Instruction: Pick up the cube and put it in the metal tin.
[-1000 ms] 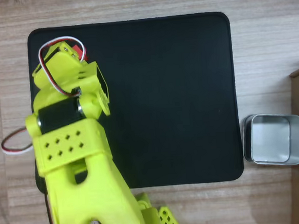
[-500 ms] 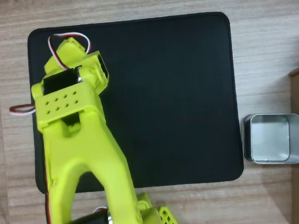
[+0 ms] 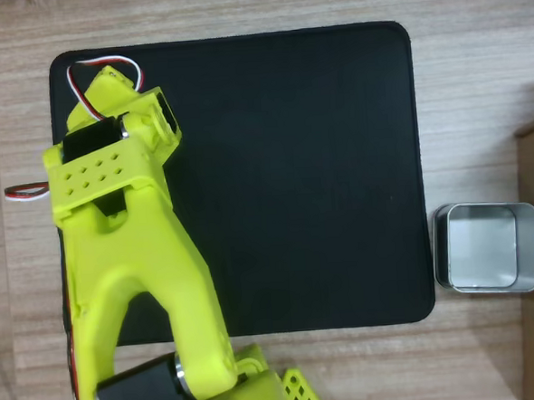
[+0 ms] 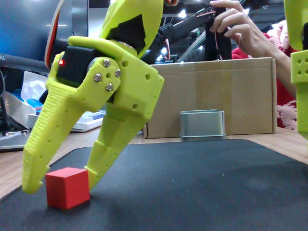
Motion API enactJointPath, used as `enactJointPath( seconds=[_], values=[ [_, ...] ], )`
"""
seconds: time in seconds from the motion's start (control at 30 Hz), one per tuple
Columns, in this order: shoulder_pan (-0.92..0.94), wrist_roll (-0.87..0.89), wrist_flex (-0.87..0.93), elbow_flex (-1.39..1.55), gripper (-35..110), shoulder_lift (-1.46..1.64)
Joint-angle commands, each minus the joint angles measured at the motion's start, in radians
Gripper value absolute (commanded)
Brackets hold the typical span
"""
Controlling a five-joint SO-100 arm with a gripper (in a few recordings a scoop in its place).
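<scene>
Overhead view: the arm (image 3: 125,254) has swung slightly left since a half-second ago. Fixed view: the gripper (image 4: 60,185), jaws wide open, straddles the cube (image 4: 67,187) without gripping; the tin (image 4: 202,124) stands well apart.

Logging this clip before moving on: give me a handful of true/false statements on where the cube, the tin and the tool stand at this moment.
1. The cube rests on the black mat. True.
2. The cube already lies in the metal tin. False: the tin is empty in the overhead view, and the cube sits on the mat.
3. The tool is open, with one finger on each side of the cube. True.
4. The tool has lifted the cube off the mat. False: the cube sits flat on the mat.
5. The tin stands on the black mat. False: it stands on the wooden table, beside the mat's edge.
</scene>
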Motion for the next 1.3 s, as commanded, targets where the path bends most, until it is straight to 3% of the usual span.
enactJointPath(
  seconds=[0.0,0.07,0.1,0.33,0.57,1.27],
  values=[
    [-0.025,-0.020,0.008,0.014,14,0.037],
    [-0.014,-0.020,0.008,0.014,13,0.037],
    [-0.011,-0.020,0.006,0.012,3,0.037],
    [0.067,0.012,0.005,-0.009,0,0.132],
    [0.167,0.014,0.006,0.117,0,0.422],
    [0.756,-0.092,0.245,0.485,1,0.936]
  ],
)
